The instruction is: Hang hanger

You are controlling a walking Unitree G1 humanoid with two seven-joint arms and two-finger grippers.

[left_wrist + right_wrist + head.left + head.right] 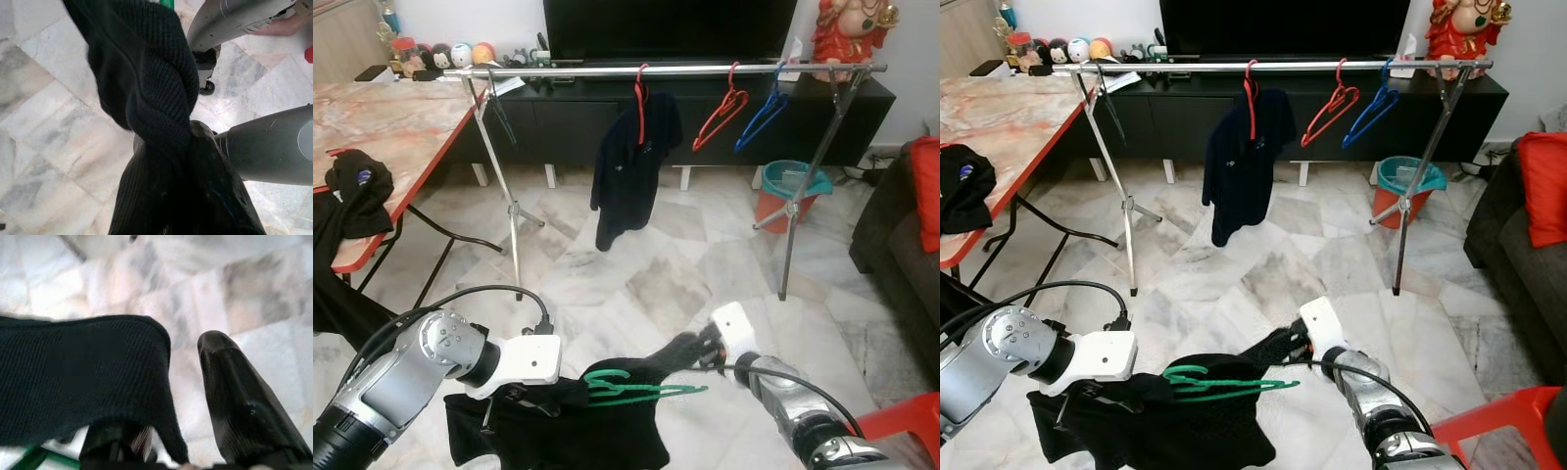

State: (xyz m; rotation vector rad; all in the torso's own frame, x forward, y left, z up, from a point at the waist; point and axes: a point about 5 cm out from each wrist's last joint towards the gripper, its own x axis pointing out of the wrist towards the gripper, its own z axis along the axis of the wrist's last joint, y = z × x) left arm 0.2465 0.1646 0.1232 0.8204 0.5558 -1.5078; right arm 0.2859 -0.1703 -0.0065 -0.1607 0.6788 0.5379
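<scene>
Most of my green hanger [641,388] lies in view across the top of the black garment [578,426]; its hook and both long bars show. It hangs low between my two arms, well short of the clothes rail [666,70]. My left end effector [509,399] is wrapped in bunched black knit [146,98], so I cannot tell how its fingers stand. My right end effector [690,352] has cloth draped over one finger while the other finger [239,401] stands apart from it; it is open, not pinching the garment's edge. Both arms reach inward, wrists near each other above the marble floor [656,284]. On the rail hang a dark shirt [631,162] on a red hanger [640,98], another red hanger [722,116] and a blue hanger [762,117]. Behind the rail's right leg stands a teal bucket [791,186]; to the rail's left a table [391,127] carries black clothes [352,191].
</scene>
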